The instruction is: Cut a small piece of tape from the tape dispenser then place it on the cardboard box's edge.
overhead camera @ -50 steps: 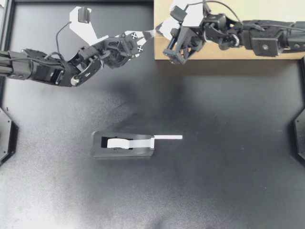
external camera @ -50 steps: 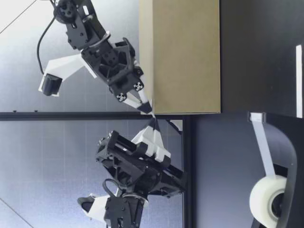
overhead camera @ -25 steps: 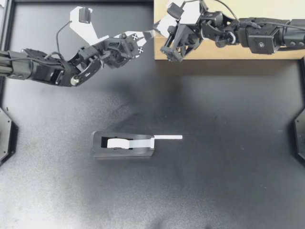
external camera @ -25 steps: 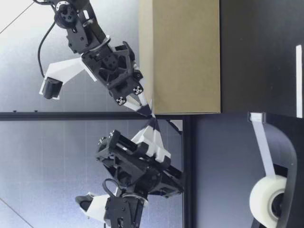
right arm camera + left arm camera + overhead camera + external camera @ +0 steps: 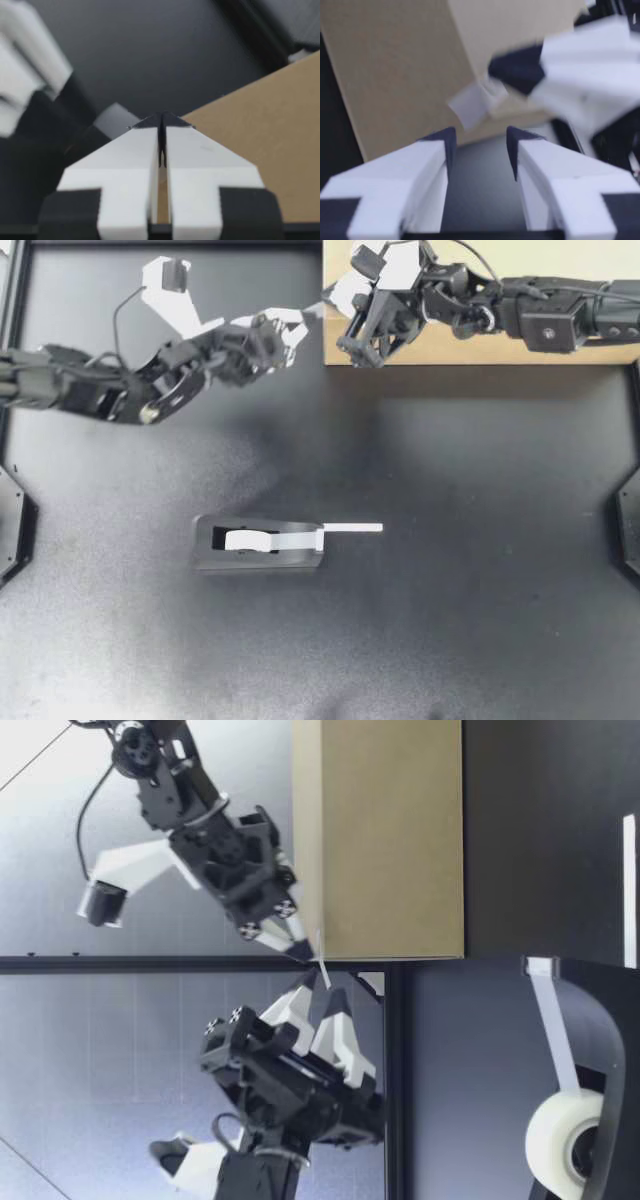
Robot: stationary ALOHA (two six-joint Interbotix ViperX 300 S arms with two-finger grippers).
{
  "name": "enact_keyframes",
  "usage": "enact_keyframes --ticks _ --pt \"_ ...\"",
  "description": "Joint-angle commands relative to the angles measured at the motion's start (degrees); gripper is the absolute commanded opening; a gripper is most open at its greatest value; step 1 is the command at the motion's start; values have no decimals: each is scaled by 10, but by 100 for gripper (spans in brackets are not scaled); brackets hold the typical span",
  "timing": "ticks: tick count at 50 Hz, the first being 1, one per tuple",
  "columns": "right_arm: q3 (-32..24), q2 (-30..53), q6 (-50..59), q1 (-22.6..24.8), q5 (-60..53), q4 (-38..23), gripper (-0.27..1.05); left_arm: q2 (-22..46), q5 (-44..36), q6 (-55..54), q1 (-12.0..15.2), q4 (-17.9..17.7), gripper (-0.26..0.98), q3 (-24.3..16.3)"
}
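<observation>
table [image 5: 480, 620]: black, carried the box and the dispenser.
box [image 5: 470, 348]: cardboard, stood upright at the table's far edge on my right arm's side.
right gripper [image 5: 326, 310]: at the box's upper corner, the one facing my left arm. Fingers clenched in the right wrist view [image 5: 161, 120], only a hairline gap between them, with the tape piece at the tips. In the low view [image 5: 303, 952] the tips sat just above the box top [image 5: 390, 840].
left gripper [image 5: 303, 326]: just beside that same box corner, off the box and over the table. Fingers [image 5: 427, 165] spread apart and grasping nothing. Box wall [image 5: 395, 65] was ahead of them. In the low view [image 5: 325, 988] its tips pointed at the corner but stood apart from it.
dispenser [image 5: 250, 555]: black, flat on the table, well apart from the box, toward the table's middle.
roll [image 5: 245, 539]: white, seated in the dispenser.
strip [image 5: 352, 529]: separate white strip, flat on the table past the dispenser's cutter end, on the same side as the box.
tape piece [image 5: 321, 956]: small, white, at the box's upper corner and poking past it. In the left wrist view [image 5: 469, 106] it overlapped the corner edge. Contact with the cardboard: couldn't tell.
</observation>
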Motion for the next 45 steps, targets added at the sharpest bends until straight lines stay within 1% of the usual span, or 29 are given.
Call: enact_keyframes --ticks 1,4,7,9,12,17,20,27,31,33,39,45 --pt "-7 -57 0 11 3 1 -6 -45 -4 34 -20 8 33 7" --pt "-1 -80 0 26 7 1 -6 -64 -2 72 -37 20 33 15" --pt "11 -105 0 45 10 2 -6 -83 -2 118 -54 41 33 25" --pt "19 -120 1 57 11 4 -6 -101 -2 162 -69 59 33 33" --pt "40 -149 2 82 11 5 -6 -127 -2 222 -91 73 33 47" --pt "85 -204 2 135 8 17 -6 -169 -1 308 -123 76 33 67" --pt "105 -229 3 159 5 24 -6 -191 -1 351 -142 76 33 77" --pt "151 -284 10 220 -26 41 -6 -222 -2 407 -177 78 31 91" --pt "170 -299 18 241 -50 42 -6 -226 -1 420 -191 79 25 90" --pt "179 -305 25 248 -61 42 -6 -225 -2 421 -193 79 22 89" --pt "199 -313 36 258 -83 41 -6 -226 -2 422 -195 79 13 88" --pt "211 -316 36 260 -99 41 -6 -228 -3 424 -195 79 7 86"
